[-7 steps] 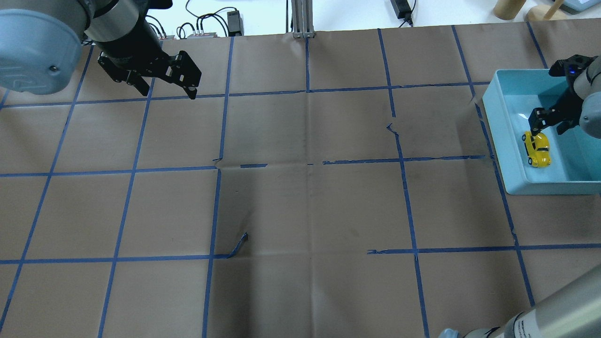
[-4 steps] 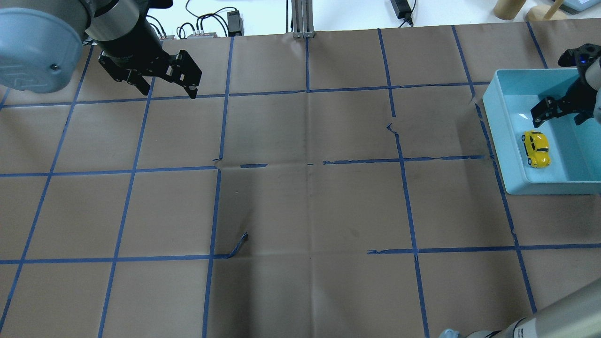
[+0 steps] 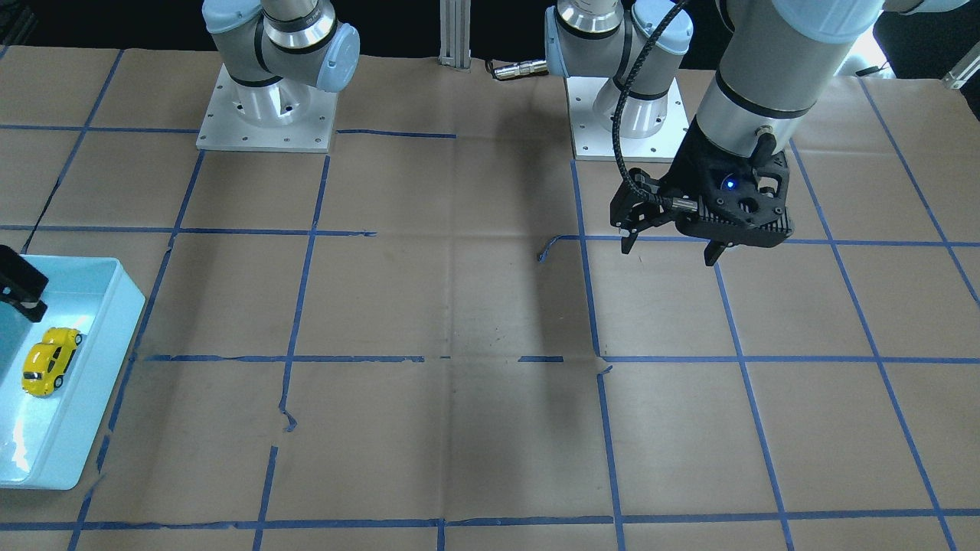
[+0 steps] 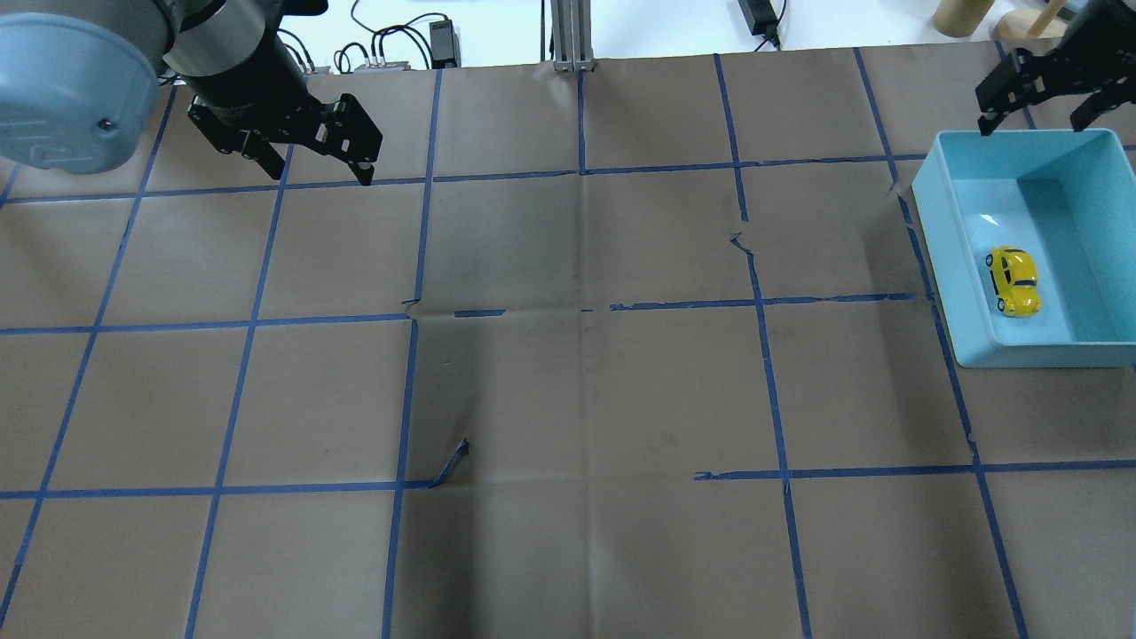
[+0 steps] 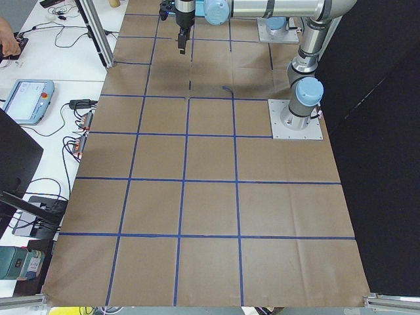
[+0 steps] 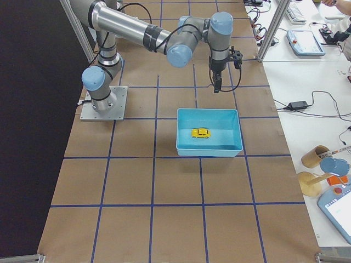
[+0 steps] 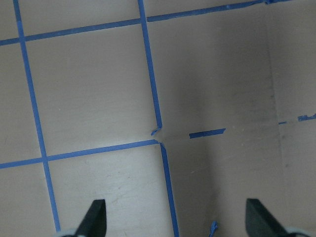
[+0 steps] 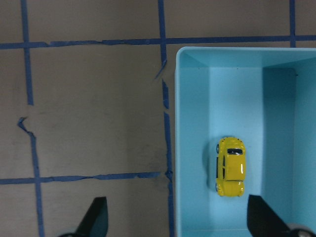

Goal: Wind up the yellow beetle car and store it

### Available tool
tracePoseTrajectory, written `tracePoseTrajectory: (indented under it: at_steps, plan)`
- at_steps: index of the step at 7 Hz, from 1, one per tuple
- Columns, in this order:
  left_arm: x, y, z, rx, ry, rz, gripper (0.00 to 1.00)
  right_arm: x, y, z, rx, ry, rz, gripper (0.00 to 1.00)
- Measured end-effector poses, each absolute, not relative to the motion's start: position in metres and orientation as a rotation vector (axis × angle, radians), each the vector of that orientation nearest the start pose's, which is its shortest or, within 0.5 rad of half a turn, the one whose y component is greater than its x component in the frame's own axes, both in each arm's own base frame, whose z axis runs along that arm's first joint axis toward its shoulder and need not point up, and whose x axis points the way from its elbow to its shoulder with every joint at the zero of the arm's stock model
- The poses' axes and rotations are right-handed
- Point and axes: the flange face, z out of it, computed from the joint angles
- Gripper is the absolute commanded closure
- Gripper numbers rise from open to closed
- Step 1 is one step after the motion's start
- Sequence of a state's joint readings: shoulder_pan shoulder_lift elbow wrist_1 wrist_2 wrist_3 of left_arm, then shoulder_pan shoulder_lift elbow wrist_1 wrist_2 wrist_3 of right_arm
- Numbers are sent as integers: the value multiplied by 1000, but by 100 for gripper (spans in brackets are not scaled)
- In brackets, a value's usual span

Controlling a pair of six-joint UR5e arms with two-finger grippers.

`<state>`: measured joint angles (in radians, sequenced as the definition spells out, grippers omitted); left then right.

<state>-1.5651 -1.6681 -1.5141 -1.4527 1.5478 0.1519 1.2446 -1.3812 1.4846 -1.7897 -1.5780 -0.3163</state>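
**Right gripper [image 4: 1031, 127] open above the bin – car inside**

Both fingers of the right gripper are spread wide, and nothing is held between them. In the overhead view the gripper is seen raised above the light blue bin [image 4: 941, 266], over the bin's far rim. In the right wrist view the two fingertips [image 8: 96, 219] are seen at the lower corners, well apart, with the bin below them.

The yellow beetle car [image 4: 1014, 280] is located inside the bin. It is set on its wheels on the bin floor, close to the long wall on the table-centre side and roughly parallel to it. No contact with either gripper is observed.

The left gripper [image 4: 315, 176] is positioned over the brown paper table cover [image 4: 577, 399] at the far left of the overhead view – well apart from the bin. Its fingers are likewise spread and empty, and only paper and blue tape lines [image 7: 150, 94] are shown beneath it in the left wrist view.
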Motion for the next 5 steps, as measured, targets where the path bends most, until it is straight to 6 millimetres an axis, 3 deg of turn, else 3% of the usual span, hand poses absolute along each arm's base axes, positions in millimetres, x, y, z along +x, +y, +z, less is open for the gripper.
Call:
tracePoseTrajectory:
  at_steps: [1, 3, 5]
  plan:
    - [-133, -541, 478, 233, 3147, -124, 0, -9, -581, 469, 18, 3181, -157, 0]
    - [-134, -541, 478, 235, 3161, -126, 0, 67, -550, 496, 142, 3159, -116, 0]
    - [-136, -541, 478, 238, 3181, -132, 0, 110, -535, 494, 185, 3143, -73, 0]
